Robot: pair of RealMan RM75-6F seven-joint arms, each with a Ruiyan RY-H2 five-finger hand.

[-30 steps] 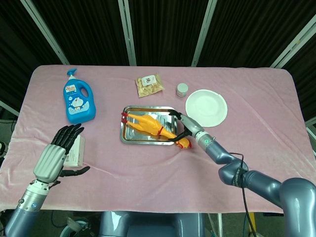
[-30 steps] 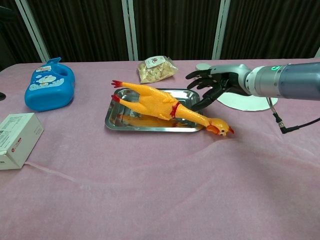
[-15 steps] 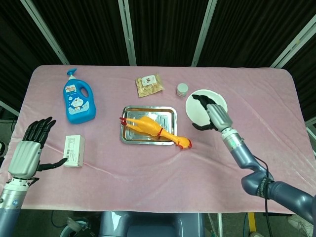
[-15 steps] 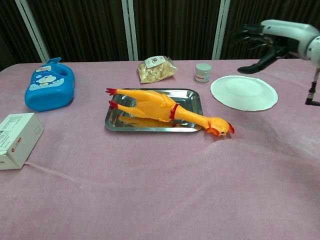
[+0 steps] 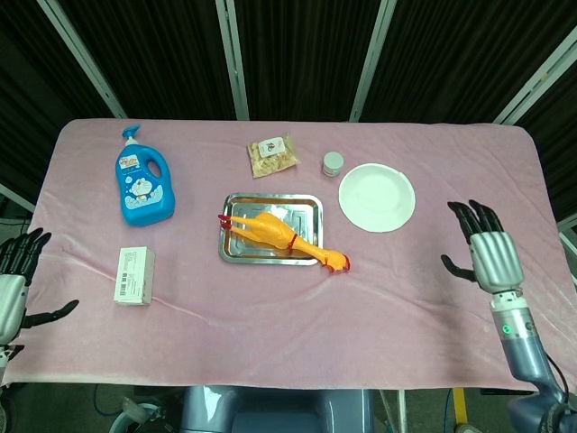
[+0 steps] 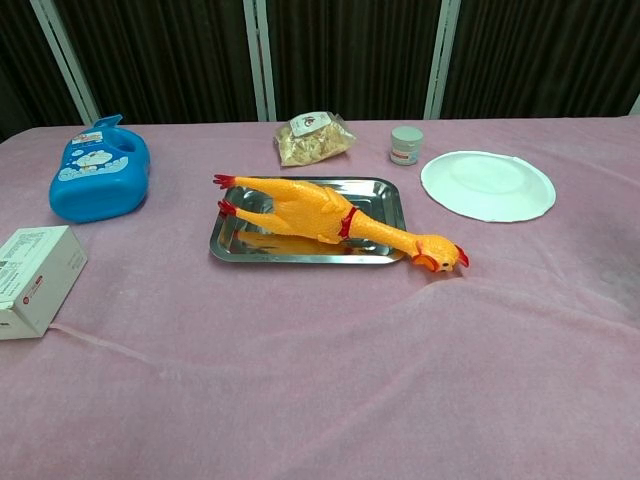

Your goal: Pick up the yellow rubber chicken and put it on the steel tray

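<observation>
The yellow rubber chicken (image 5: 275,236) (image 6: 320,215) lies across the steel tray (image 5: 236,248) (image 6: 225,245). Its body rests in the tray, and its head and neck hang over the tray's front right rim onto the pink cloth. My right hand (image 5: 487,253) hovers far to the right near the table's edge, fingers spread and holding nothing. My left hand (image 5: 16,280) is at the far left edge of the head view, also spread and empty. Neither hand shows in the chest view.
A blue detergent bottle (image 5: 144,185) lies at the back left and a small white box (image 5: 133,275) sits near the left front. A snack bag (image 5: 273,154), a small jar (image 5: 333,163) and a white plate (image 5: 377,197) sit behind and right of the tray.
My right hand let go of the chicken, lifted away and drew back to the far right. My left hand pulled back to the left edge. The chicken settled on the tray.
</observation>
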